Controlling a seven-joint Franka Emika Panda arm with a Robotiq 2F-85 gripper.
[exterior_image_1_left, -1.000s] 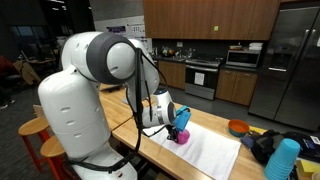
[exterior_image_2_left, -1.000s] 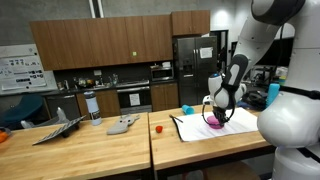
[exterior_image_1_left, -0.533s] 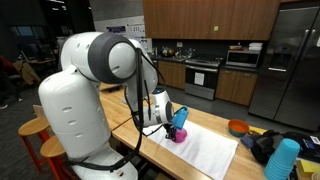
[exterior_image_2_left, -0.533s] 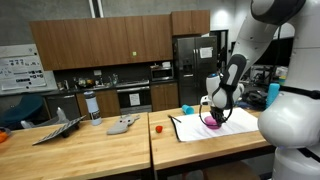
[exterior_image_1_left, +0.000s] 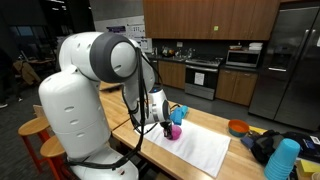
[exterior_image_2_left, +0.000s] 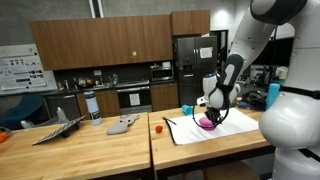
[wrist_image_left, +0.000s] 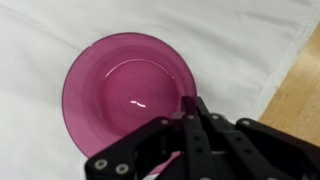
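Item: magenta bowl (wrist_image_left: 128, 92), round, no long axis, stood upright on white cloth (wrist_image_left: 40, 30) over wooden tabletop (wrist_image_left: 300, 95), its centre lying up-left of the jaws in the wrist view, jaws seemingly clenched on its near rim.

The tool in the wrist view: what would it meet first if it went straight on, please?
The purple bowl: the tool seems closed on its rim, with the white cloth beneath.
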